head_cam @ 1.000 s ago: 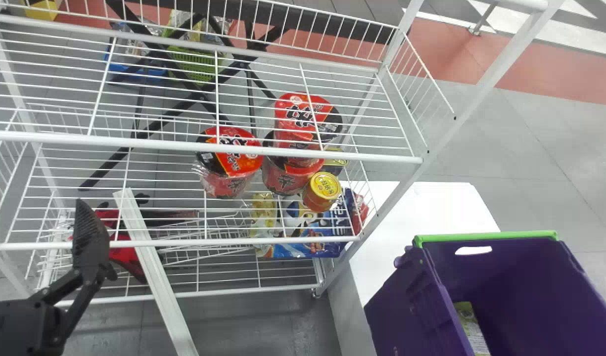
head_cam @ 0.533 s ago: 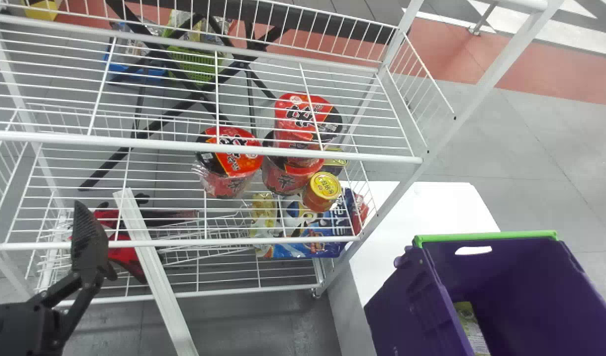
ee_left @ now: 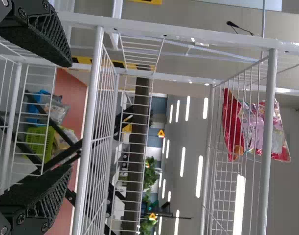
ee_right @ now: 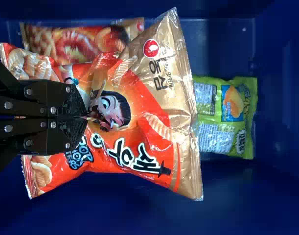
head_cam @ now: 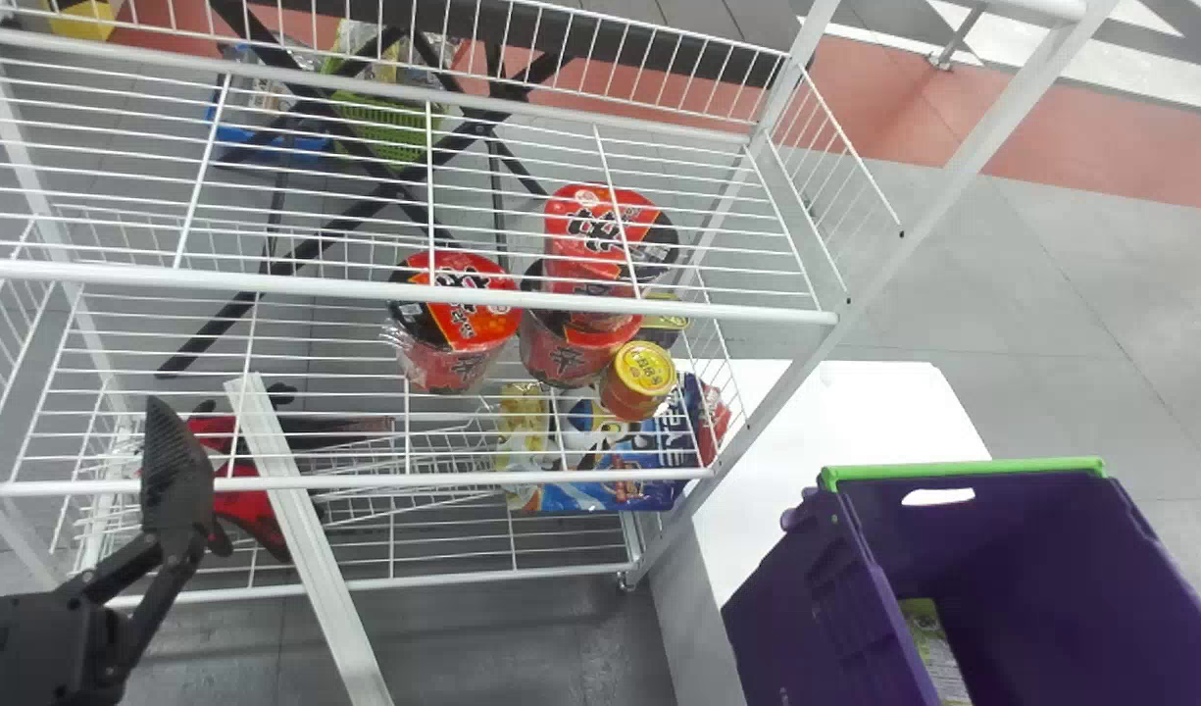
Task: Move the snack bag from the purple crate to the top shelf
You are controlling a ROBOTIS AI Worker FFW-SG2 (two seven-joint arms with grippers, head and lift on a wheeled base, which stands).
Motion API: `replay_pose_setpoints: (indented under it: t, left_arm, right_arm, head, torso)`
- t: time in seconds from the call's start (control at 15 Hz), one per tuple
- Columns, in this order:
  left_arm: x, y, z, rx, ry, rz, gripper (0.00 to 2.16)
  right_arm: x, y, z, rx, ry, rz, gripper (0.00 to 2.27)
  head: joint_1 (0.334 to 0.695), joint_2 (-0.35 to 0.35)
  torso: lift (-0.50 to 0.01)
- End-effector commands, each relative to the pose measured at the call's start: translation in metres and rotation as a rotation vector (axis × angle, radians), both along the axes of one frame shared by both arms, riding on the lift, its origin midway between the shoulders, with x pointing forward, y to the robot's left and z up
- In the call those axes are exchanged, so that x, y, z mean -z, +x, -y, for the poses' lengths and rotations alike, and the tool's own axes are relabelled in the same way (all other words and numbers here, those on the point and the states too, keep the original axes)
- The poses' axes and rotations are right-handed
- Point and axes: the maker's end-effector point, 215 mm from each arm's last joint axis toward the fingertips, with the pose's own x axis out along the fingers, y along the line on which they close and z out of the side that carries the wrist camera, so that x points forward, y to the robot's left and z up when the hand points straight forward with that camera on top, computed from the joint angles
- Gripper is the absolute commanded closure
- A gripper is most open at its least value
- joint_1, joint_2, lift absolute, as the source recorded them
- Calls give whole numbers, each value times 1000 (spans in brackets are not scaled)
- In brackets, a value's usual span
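Observation:
My left gripper (head_cam: pixel 180 480) is in front of the white wire rack (head_cam: pixel 561 478) at the lower left of the head view. In the left wrist view that gripper (ee_left: pixel 70 116) is open, with nothing between its fingers. In the right wrist view, my right gripper (ee_right: pixel 87 118) is shut on an orange and gold snack bag (ee_right: pixel 156 105), pinching the middle of its front. The bag is inside the purple crate (head_cam: pixel 816 628), over a green bag (ee_right: pixel 222 117) and another red snack bag (ee_right: pixel 80 41).
Red noodle cups (head_cam: pixel 453 319) and a small yellow-lidded cup (head_cam: pixel 639 378) stand on a middle shelf. Blue packs (head_cam: pixel 600 480) lie lower down. A white slanted bar (head_cam: pixel 306 549) crosses the rack front. Pink and red bags (ee_left: pixel 259 125) rest on a wire shelf.
My left gripper has stayed in the same place in the head view. The rack, its goods and the crate have not moved.

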Motion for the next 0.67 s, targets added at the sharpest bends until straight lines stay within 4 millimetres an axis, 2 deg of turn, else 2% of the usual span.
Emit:
replay_pose_setpoints:
  t: [0.0, 0.6]
  left_arm:
    - [-1, 0, -1, -1, 1, 2, 66]
    - [0, 0, -1, -2, 2, 0, 66]
  right_arm:
    - [-9, 6, 1, -2, -14, 21, 1652]
    - [-17, 4, -19, 181, 77, 38, 1652]
  head:
    - [695, -350]
    - [695, -350]
  torso:
    - [-455]
    - [-448]
